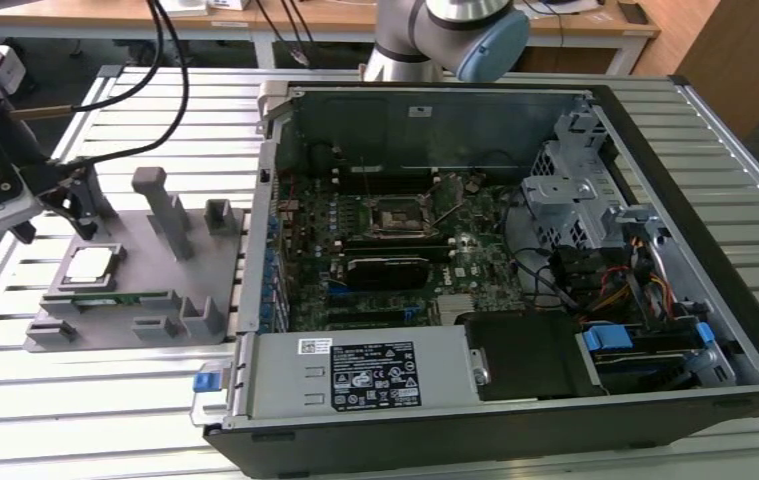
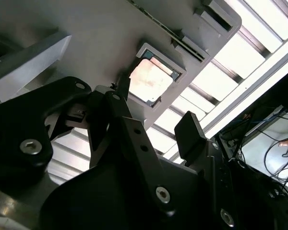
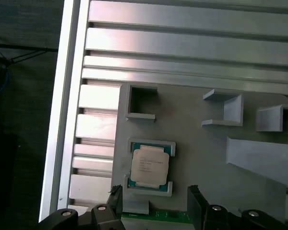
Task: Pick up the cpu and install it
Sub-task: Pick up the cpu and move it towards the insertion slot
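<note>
**Exterior view.** The gripper [image 1: 56, 215] hangs over the grey fixture [image 1: 99, 335], above that fixture's far corner on the exterior view's left. Its fingers are spread and hold nothing. The cpu [image 1: 92, 265] lies flat in a framed pocket close to the fixture's edge on the exterior view's left, just below the fingers and apart from them. The fixture rests on the slatted table [image 1: 699, 110] beside the open computer case [image 1: 459, 125]. The socket [image 1: 393, 215] on the board inside the case is well apart from the cpu.

**Second wrist view.** The gripper [image 2: 156, 112] is spread wide, and the cpu [image 2: 151, 79] shows in the gap beyond the fingertips. No contact with it is visible.

**First wrist view.** The cpu [image 3: 150, 165] sits square in its pocket near the fixture [image 3: 197, 158] edge that faces the table rim. A green memory stick [image 3: 158, 214] lies in a slot just beside the pocket. The gripper [image 3: 155, 196] is released; its two fingers stand roughly either side of the pocket's line, offset toward the memory stick.

**Step in hand (judgement).** This is the approach for the pick. The cpu is not yet grasped, and installation has not begun.

**Requirement (judgement).** A grasp calls for centring the fingers over the pocket and descending to straddle two opposite cpu edges. The fingers must stay clear of the pocket's raised frame and the memory stick.
</note>
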You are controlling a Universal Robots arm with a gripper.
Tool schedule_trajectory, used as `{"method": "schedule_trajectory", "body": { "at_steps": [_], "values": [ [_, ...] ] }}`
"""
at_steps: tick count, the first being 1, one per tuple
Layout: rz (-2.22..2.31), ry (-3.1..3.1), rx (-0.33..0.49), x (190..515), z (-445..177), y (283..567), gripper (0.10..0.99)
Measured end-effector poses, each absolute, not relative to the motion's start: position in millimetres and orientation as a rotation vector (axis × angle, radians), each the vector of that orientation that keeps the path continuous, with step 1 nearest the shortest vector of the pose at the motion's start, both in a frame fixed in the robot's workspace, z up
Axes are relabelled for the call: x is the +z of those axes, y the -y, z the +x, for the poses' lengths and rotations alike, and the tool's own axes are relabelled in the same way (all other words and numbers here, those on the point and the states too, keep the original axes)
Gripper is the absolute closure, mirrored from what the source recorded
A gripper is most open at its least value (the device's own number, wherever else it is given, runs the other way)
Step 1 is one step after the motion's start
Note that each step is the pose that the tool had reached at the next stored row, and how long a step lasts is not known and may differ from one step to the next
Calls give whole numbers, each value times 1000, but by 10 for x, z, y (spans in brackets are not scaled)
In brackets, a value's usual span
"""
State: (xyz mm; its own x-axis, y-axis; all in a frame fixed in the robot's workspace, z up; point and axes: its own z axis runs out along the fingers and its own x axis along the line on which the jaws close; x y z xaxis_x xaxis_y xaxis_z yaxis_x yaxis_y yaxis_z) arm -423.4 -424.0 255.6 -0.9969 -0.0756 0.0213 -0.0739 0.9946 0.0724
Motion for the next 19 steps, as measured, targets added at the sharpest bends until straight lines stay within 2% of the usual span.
{"method": "schedule_trajectory", "body": {
  "at_steps": [19],
  "values": [
    [90,3115,-111,2280,-4244,4200,439]
  ]
}}
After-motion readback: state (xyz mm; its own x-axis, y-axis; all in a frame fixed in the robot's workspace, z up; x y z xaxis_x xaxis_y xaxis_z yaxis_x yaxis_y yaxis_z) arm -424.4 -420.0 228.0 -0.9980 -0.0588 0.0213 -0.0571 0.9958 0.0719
